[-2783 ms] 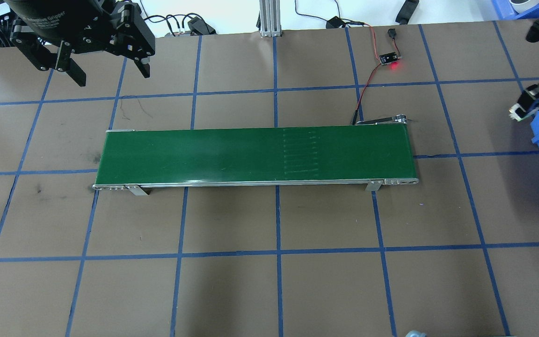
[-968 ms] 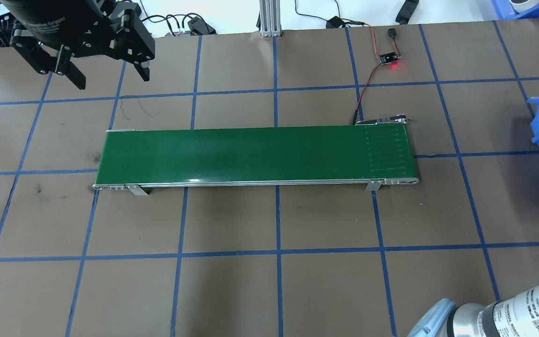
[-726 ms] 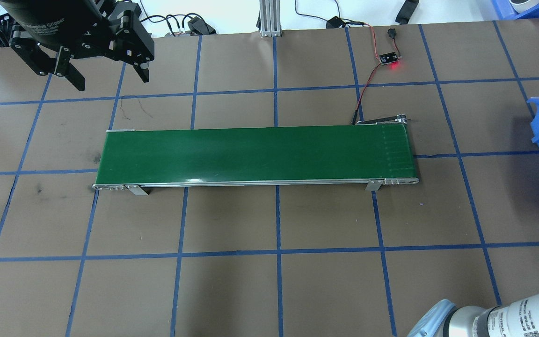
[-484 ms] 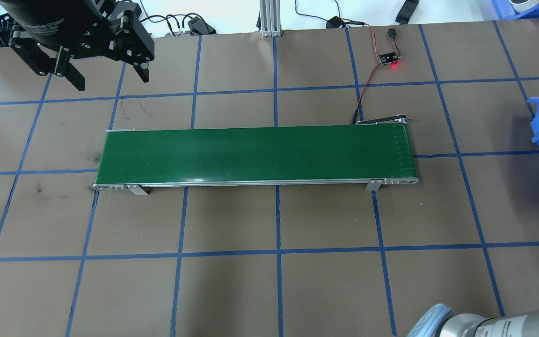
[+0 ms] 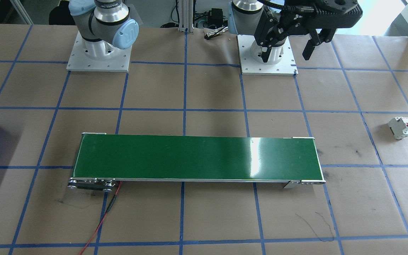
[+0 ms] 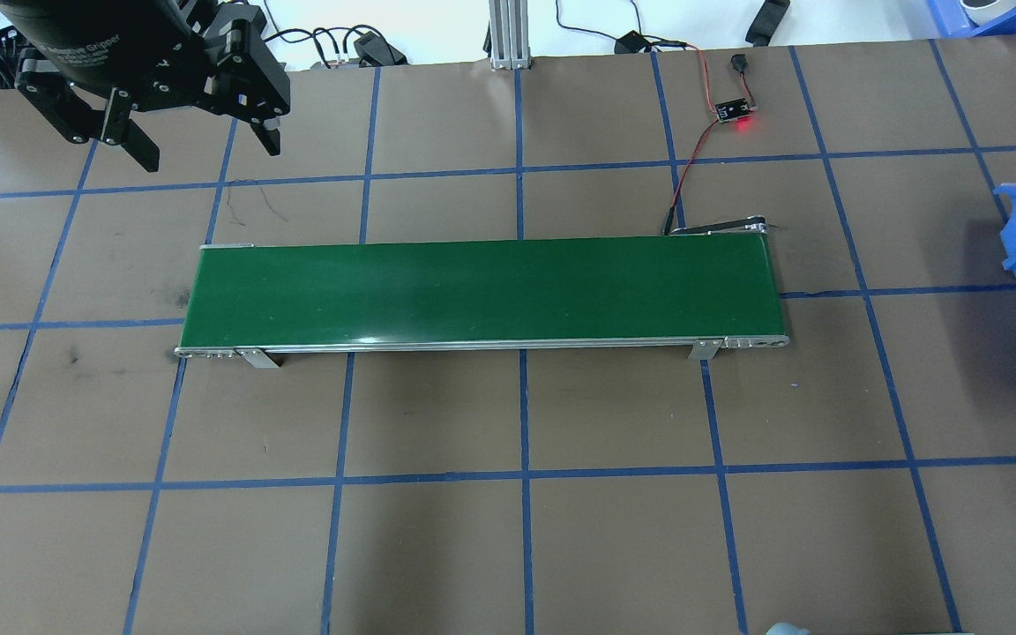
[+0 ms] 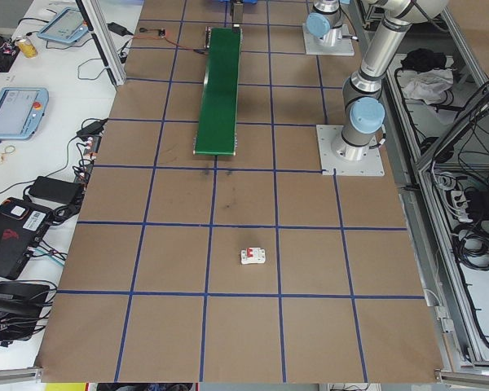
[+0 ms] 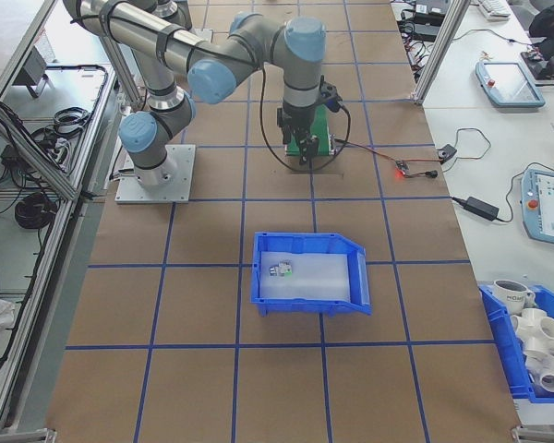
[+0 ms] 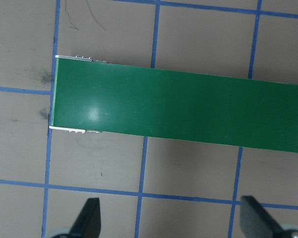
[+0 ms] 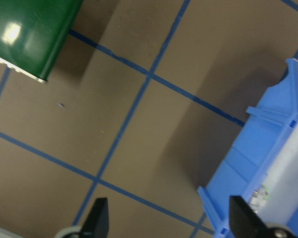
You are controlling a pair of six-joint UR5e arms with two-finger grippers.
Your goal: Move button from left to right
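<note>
The left tool (image 6: pixel 199 150) hangs above the far left part of the bench (image 6: pixel 614 529), its two fingers (image 9: pixel 88 218) spread wide with nothing between them. In its wrist view both fingertips frame bare brown paper, with the left end of the belt (image 9: pixel 179 106) past them.

The right tool (image 10: pixel 164 218) also stands wide open and empty; its wrist view shows two dark fingertips (image 10: pixel 98 216) over the bench, a corner of the belt at top left and the bin (image 10: pixel 268 163) at right. In the exterior right view the near arm (image 8: pixel 286 55) reaches out so that this tool hangs by the belt's near end, well apart from the bin.

One green belt (image 6: pixel 481 291) lies across the middle of the bench, its surface bare. One red wire (image 6: pixel 693 150) runs from its right end to one small board (image 6: pixel 733 109) with a red light.

One button (image 8: pixel 281 269) lies inside the one blue bin (image 8: pixel 309 242) on the robot's right side, near the bin's back left part, on its pale floor. Its green cap just shows in the right wrist view at the bin's lower edge (image 10: pixel 262 196).

One white breaker (image 5: pixel 400 127) with red levers sits alone on the bench at the robot's far left, well apart from the belt; the exterior left view shows it too (image 7: pixel 253 256).

Two arm bases (image 5: pixel 99 53) stand at the robot's side of the bench.
</note>
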